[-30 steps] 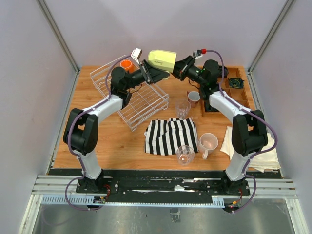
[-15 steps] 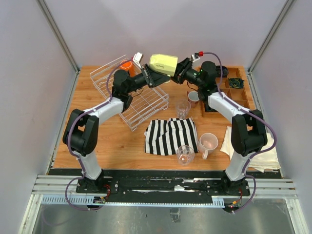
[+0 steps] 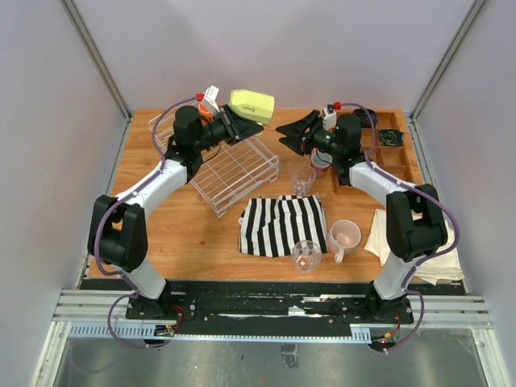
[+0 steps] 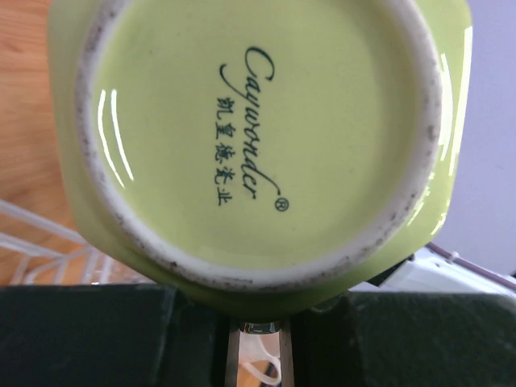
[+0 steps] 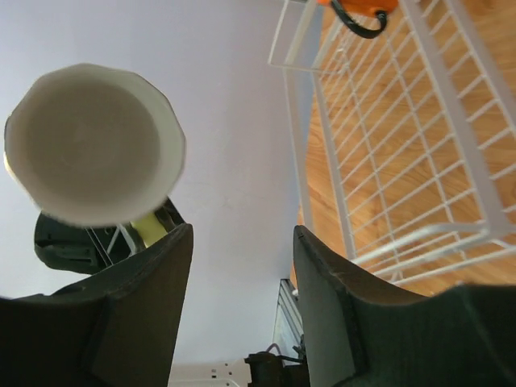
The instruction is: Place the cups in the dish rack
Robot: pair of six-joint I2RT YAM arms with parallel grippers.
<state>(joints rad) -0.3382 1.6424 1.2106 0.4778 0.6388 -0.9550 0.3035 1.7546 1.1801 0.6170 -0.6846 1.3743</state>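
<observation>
- While the left claw (image 3: 235, 121) is shut on the yellow-green mug (image 3: 251, 102), held on its side in the air above the far edge of the dish rack (image 3: 242, 173), bring it down slowly.
- The right claw (image 3: 292, 135) stands open and empty, apart from the mug; it should hang back.
- Set down away from the orange mug (image 5: 359, 6) in the rack's corner.

Black-and-white arms (image 3: 153, 181) (purple cables (image 3: 159, 125))

You are looking down over the whole table (image 3: 185, 234) from above and behind. Your left wrist camera is crowding the base of the yellow-green mug (image 4: 258, 145), while the right one is facing its mouth and the dish rack (image 5: 459, 113).
</observation>
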